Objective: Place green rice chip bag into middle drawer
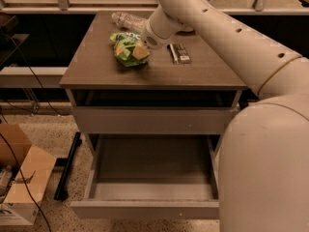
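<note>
Camera view: the green rice chip bag (pixel 125 51) lies on the brown top of the cabinet (pixel 96 69), towards its back left part, well above and apart from the middle drawer (pixel 145 210). The gripper (pixel 141 49) sits at the right edge of the bag, touching it or very nearly so; it is closed, but whether it is gripping the bag cannot be told. The pale arm (pixel 231 37) reaches in from the right, crossing over the back of the cabinet top. A clear plastic bottle (pixel 126 19) lies on its side just behind the bag. A small dark bar wrapper (pixel 178 53) lies flat to the right of the gripper, near it but apart from the bag. The middle drawer is pulled out towards the camera, its grey floor bare. The drawer front above it (pixel 149 121) is shut. A cardboard box (pixel 21 178) stands on the speckled floor to the left
</note>
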Controlling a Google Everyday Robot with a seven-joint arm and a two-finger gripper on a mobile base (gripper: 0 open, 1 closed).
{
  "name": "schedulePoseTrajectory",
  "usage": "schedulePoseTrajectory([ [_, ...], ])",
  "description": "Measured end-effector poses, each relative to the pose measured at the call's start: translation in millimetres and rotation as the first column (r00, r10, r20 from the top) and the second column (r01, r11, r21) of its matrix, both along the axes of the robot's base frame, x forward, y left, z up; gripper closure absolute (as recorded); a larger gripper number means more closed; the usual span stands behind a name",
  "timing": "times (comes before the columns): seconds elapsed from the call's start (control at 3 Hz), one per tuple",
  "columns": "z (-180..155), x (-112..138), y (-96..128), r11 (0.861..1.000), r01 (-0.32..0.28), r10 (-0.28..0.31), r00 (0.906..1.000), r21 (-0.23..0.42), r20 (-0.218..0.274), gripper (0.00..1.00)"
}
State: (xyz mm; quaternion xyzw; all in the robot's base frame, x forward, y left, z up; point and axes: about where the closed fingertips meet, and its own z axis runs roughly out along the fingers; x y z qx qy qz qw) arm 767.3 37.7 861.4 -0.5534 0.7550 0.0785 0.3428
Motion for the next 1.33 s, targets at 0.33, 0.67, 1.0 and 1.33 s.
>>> schedulePoseTrajectory([
  [0.33,21.4,-18.9,-9.1,1.000,-0.002,0.003,0.9984,-0.017,0.056,1.00],
  [0.67,49.5,-56.7,-17.9,0.999,-0.033,0.031,0.9937,0.016,0.108,1.00],
  [1.0,81.8,-113.1,-29.4,0.992,-0.101,0.089,0.9848,0.081,0.150,1.00],
  [1.33,107.0,-178.0,-52.8,0.973,-0.210,0.193,0.9681,0.098,0.161,1.00],
])
